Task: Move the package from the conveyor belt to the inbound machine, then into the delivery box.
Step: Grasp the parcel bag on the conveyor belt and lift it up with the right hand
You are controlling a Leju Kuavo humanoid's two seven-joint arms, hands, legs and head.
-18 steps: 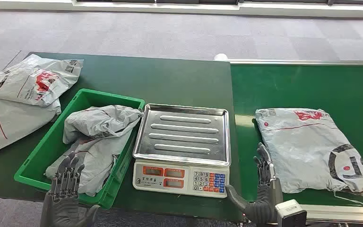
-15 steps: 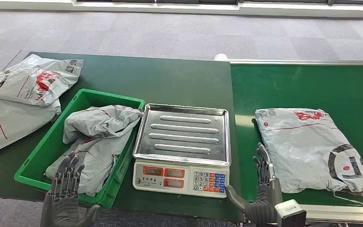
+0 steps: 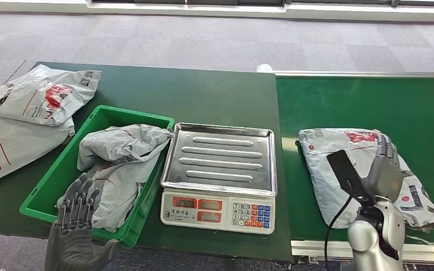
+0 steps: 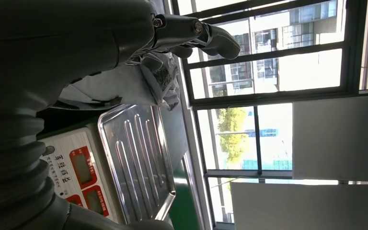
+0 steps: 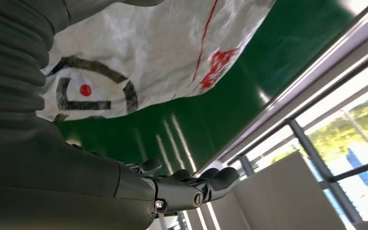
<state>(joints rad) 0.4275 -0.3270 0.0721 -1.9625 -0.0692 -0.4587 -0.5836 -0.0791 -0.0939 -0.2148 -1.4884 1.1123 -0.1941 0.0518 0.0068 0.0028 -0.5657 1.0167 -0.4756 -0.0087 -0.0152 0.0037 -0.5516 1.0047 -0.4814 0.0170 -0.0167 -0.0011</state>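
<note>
1. Left hand [image 3: 74,223], fingers apart and empty, hangs at the green box's [image 3: 45,195] near corner
2. Right hand [image 3: 384,169], fingers extended, holding nothing, is above the package [image 3: 339,164]
3. Package lies on the conveyor belt [image 3: 367,101], right of the scale [image 3: 220,164]

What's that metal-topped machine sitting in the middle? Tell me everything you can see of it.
The scale is a white-bodied electronic weighing machine with a shiny, ribbed steel tray on top, which holds nothing. Its front panel has orange-framed displays and a keypad with white, blue and red keys. It stands level on the dark green table, tight beside the green bin and next to the conveyor belt. Neither hand touches it.
</note>
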